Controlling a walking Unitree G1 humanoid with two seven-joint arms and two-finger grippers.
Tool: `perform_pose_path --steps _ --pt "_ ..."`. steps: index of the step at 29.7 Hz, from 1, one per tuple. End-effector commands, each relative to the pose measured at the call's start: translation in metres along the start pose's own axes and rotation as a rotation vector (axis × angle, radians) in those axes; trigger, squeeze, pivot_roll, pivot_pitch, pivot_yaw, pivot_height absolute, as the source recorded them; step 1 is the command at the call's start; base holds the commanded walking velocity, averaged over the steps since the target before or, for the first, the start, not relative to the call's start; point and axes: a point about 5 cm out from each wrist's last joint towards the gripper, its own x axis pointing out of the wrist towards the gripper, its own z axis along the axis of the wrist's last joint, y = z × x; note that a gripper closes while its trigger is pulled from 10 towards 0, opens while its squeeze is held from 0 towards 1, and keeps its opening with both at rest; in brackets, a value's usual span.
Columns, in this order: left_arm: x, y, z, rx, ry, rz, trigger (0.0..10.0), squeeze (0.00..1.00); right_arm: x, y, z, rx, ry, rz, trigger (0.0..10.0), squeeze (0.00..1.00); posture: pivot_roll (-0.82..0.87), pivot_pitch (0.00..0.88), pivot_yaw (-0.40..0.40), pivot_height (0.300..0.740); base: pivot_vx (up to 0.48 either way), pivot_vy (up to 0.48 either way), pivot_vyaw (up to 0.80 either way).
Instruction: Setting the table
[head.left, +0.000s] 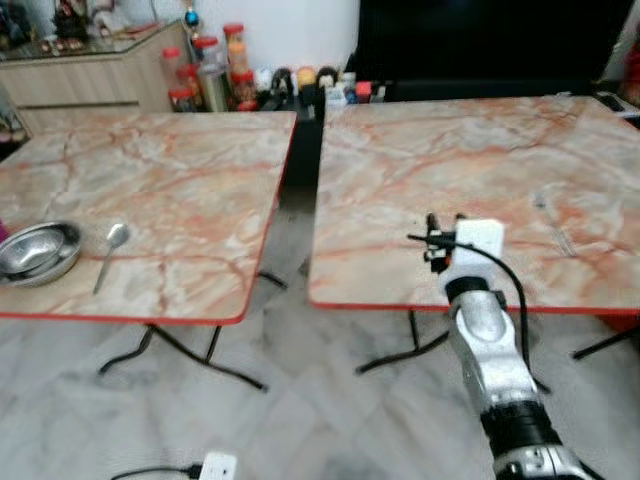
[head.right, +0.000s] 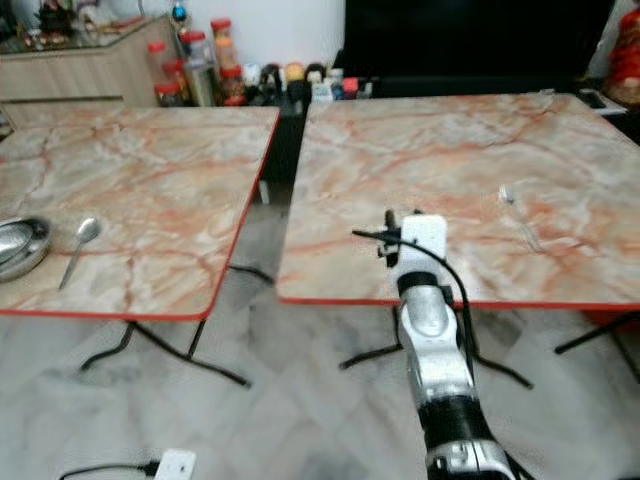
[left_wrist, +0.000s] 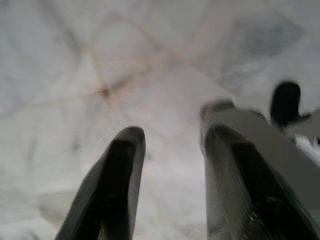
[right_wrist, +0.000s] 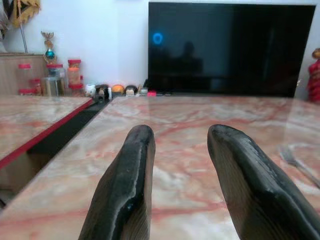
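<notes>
Two marble-patterned tables with red edging are seen side by side, separated by a narrow gap. On the left table (head.left: 180, 190), a steel bowl (head.left: 38, 251) is placed at the near left corner, with a spoon (head.left: 110, 252) lying just beside it on its right, apart from it, handle toward the near edge. On the right table (head.left: 470, 160), a metal fork (head.left: 552, 225) is observed toward the right side, well apart from the bowl and spoon.

The right arm is extended forward over the near edge of the right table. The right gripper (right_wrist: 180, 165) is held low above the tabletop, its two black fingers (right_wrist: 127, 185) spread apart with nothing between them. The fork is noted to the right of this gripper and is not touched.

The left gripper (left_wrist: 170, 170) is pointed down at the pale tiled floor (head.left: 330, 400), fingers likewise apart and empty.

Along the far wall, a row of red-lidded jars (head.left: 205, 70) and small items is recorded beside a wooden cabinet (head.left: 80, 75), and a dark television screen (right_wrist: 230, 47) stands behind the right table. A white power strip (head.left: 215, 466) lies on the floor near the left table.
</notes>
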Motion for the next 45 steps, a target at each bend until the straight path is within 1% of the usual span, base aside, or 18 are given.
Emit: perform_pose_path --steps 1,9,13,18,25,36,45 --pt "0.0 0.002 -0.002 0.016 0.012 0.004 10.0 0.0 0.002 0.002 0.004 -0.006 -0.01 0.01 10.0 0.0 -0.03 0.0 0.036 0.74 0.0 -0.48 0.0" --pt "0.0 0.001 0.001 0.005 0.008 0.006 10.0 0.0 0.004 -0.001 0.004 -0.012 -0.001 0.006 10.0 0.0 -0.02 0.0 0.032 0.74 0.0 -0.476 0.0" --pt "0.0 0.001 0.002 -0.005 0.006 0.01 10.0 0.0 0.006 -0.001 0.006 -0.009 -0.001 0.003 10.0 0.0 -0.02 0.0 0.029 0.74 0.0 0.0 0.0" --pt "0.0 0.001 0.004 -0.04 -0.01 0.009 10.0 0.0 0.009 0.001 0.009 -0.002 -0.005 -0.003 10.0 0.0 -0.02 0.0 0.032 0.74 0.0 0.0 0.0" --pt "0.001 0.001 0.004 -0.042 -0.005 0.011 10.0 0.0 0.009 0.0 0.009 0.014 -0.006 -0.011 10.0 0.0 -0.02 0.0 0.032 0.74 0.0 0.0 0.0" --pt "0.001 0.002 0.005 -0.043 -0.007 0.015 10.0 0.0 0.011 -0.001 0.007 0.008 0.018 -0.019 10.0 0.0 -0.02 0.0 0.036 0.74 0.312 0.0 0.0" --pt "0.001 0.001 0.005 -0.049 -0.005 0.018 10.0 0.0 0.012 0.004 0.007 0.009 0.021 -0.002 10.0 0.0 -0.01 0.0 0.032 0.74 0.327 0.0 0.0"
